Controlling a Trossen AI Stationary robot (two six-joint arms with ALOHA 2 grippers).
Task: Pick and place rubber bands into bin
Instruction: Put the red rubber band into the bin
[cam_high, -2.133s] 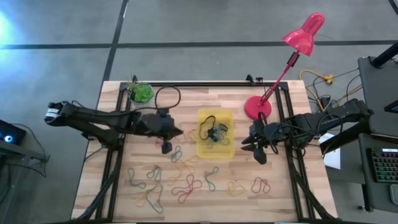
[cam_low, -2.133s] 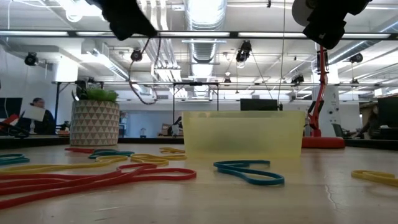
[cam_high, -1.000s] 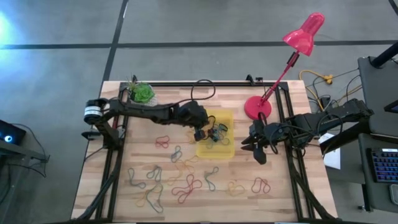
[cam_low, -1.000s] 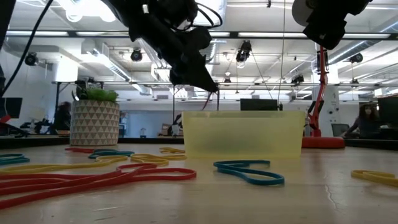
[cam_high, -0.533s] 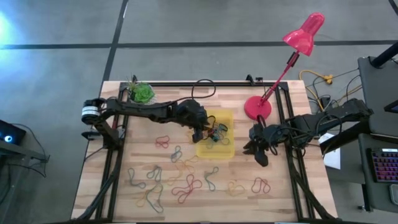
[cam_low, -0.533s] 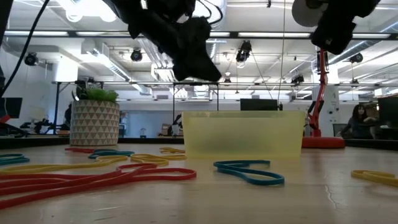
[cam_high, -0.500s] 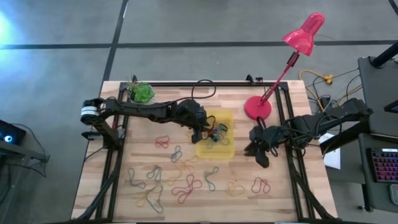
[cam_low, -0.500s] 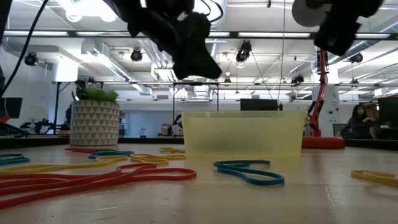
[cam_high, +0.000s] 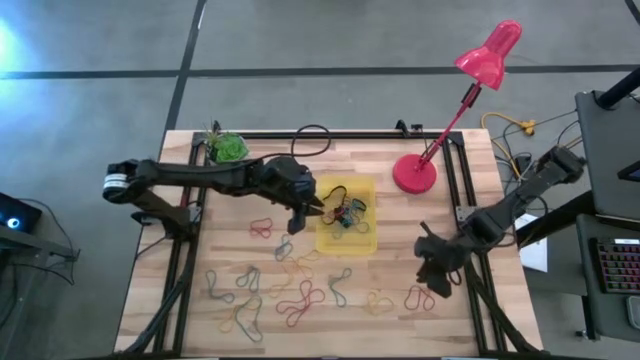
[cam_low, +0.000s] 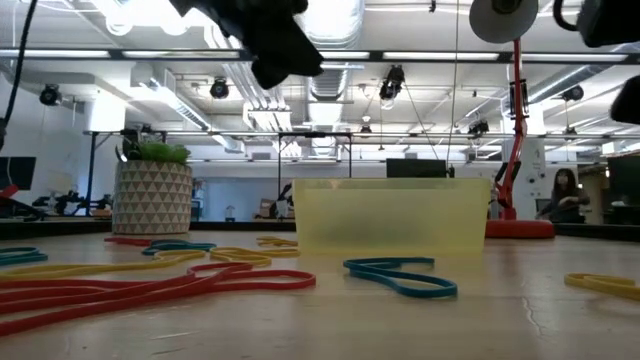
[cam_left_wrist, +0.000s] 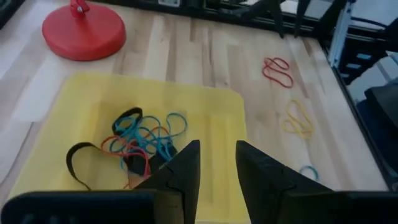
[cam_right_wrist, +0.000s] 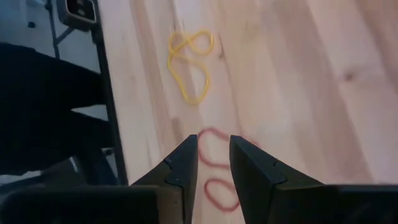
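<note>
The bin (cam_high: 347, 228) is a shallow yellow tray at mid table, also seen in the low view (cam_low: 392, 215). Black, blue and red rubber bands (cam_left_wrist: 146, 140) lie tangled inside it. Several more bands (cam_high: 285, 290) are scattered on the wood nearer the table's near edge. My left gripper (cam_high: 305, 208) hangs open and empty at the bin's left edge (cam_left_wrist: 217, 165). My right gripper (cam_high: 438, 287) is open and empty above a red band (cam_right_wrist: 214, 163) near the table's right side, with a yellow band (cam_right_wrist: 189, 62) beyond it.
A red desk lamp's base (cam_high: 413, 172) stands at the far right, and a small potted plant (cam_high: 227, 148) at the far left corner. Black frame rails (cam_high: 183, 270) run along both table sides. A person (cam_low: 563, 195) shows far off in the room.
My left gripper has drawn back from over the bin toward the table's left. My right gripper has swung from beside the bin's right side toward the near edge and down toward the red band on the right.
</note>
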